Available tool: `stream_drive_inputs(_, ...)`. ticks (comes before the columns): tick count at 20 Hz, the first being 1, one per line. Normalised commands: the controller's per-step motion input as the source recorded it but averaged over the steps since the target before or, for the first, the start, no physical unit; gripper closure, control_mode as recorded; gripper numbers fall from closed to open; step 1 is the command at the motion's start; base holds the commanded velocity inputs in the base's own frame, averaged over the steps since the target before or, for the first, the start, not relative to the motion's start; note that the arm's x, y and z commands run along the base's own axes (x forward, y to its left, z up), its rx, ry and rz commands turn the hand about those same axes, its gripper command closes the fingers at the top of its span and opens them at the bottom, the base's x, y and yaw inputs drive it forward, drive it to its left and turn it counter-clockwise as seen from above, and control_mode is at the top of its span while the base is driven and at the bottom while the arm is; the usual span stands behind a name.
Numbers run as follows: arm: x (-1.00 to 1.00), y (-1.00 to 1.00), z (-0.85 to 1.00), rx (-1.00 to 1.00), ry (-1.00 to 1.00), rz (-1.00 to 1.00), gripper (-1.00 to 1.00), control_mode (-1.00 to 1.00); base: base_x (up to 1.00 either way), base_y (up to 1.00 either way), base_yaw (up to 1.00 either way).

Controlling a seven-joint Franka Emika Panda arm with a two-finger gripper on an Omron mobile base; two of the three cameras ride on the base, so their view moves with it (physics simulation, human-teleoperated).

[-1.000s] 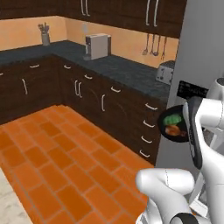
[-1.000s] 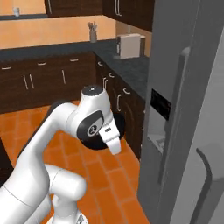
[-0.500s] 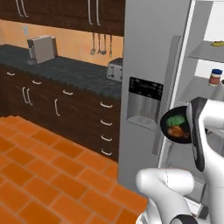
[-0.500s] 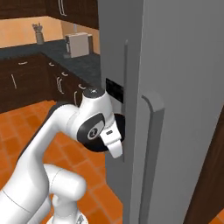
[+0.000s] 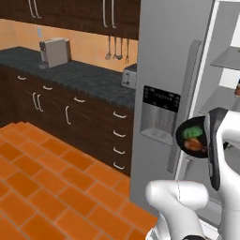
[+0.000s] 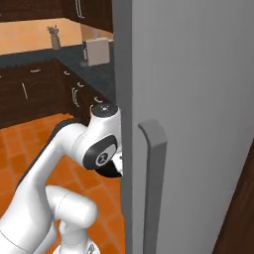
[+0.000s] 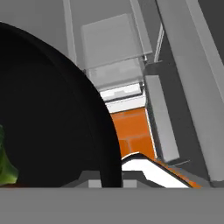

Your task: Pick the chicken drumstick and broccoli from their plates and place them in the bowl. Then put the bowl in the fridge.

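Two foods ride in the black bowl (image 5: 193, 137), claw clamped on its rim; keep level entering the fridge (image 5: 174, 61).

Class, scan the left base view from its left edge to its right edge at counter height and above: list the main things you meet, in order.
Boxy appliance on the counter → hanging utensils → toaster → fridge dispenser panel → black bowl holding broccoli and drumstick.

Arm raised and bent at the elbow, forearm upright, wrist turned toward the fridge (image 5: 173, 70); gripper out of frame, jaws clamped shut on the bowl (image 5: 191, 137) rim.
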Motion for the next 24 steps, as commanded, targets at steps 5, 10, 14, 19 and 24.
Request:
stream_drive_inputs(5,0.0,0.0,0.0,0.0,0.0,0.0,1.0,1.0,0.4,0.33,0.23)
stream_drive_inputs(10,0.0,0.0,0.0,0.0,0.0,0.0,1.0,1.0,0.31,1.0,-0.01)
stream_drive_inputs(14,0.0,0.0,0.0,0.0,0.0,0.0,1.0,1.0,0.49,1.0,-0.04)
stream_drive_inputs(19,0.0,0.0,0.0,0.0,0.0,0.0,1.0,1.0,-0.37,1.0,0.08)
stream_drive_inputs(24,0.0,0.0,0.0,0.0,0.0,0.0,1.0,1.0,0.06,1.0,0.59)
